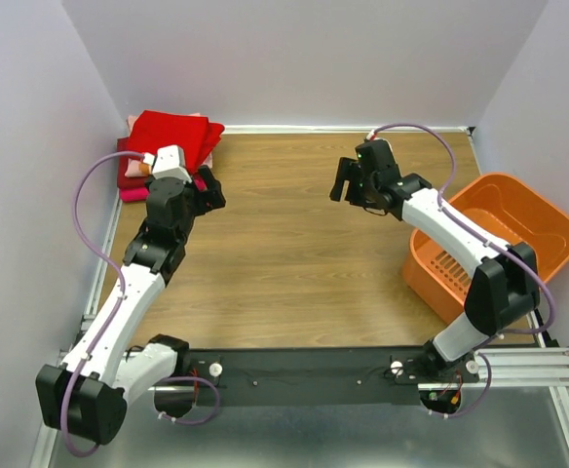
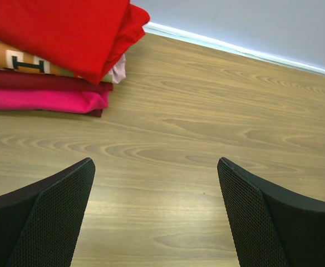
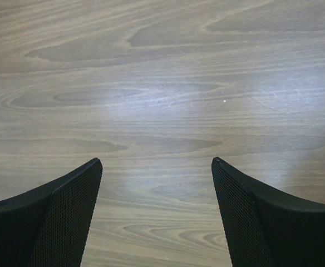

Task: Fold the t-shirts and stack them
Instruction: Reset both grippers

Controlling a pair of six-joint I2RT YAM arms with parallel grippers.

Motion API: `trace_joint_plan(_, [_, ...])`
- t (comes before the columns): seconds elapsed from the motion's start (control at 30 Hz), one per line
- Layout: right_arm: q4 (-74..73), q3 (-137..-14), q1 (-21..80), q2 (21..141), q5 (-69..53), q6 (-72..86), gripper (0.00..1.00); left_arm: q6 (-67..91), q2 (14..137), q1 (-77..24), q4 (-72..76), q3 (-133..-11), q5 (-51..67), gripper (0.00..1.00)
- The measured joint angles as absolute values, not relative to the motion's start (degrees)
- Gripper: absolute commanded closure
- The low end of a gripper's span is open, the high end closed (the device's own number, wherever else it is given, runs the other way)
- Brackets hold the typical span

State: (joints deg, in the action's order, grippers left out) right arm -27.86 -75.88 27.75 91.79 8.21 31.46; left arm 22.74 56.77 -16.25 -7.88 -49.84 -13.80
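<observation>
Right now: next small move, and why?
Probably pull the left gripper back from the t-shirts: they lie folded in one stack, it and the right gripper are open and empty, and the basket shows no cloth.

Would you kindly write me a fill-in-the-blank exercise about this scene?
The bright red t-shirt lies on ___ of the stack. The light pink printed t-shirt lies directly under the bright ___ one. The orange basket stands on the ___ side of the table. The left gripper and the right gripper have their fingers ___, holding nothing.
Missing words: top; red; right; open.
</observation>
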Motion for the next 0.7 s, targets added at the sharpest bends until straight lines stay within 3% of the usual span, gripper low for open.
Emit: trace_joint_plan(0.7, [-24.3,-72.4,27.7,90.1,12.7,33.0,0.14,19.9,54.1,-16.3,-6.6,-50.0,-19.5,0.02])
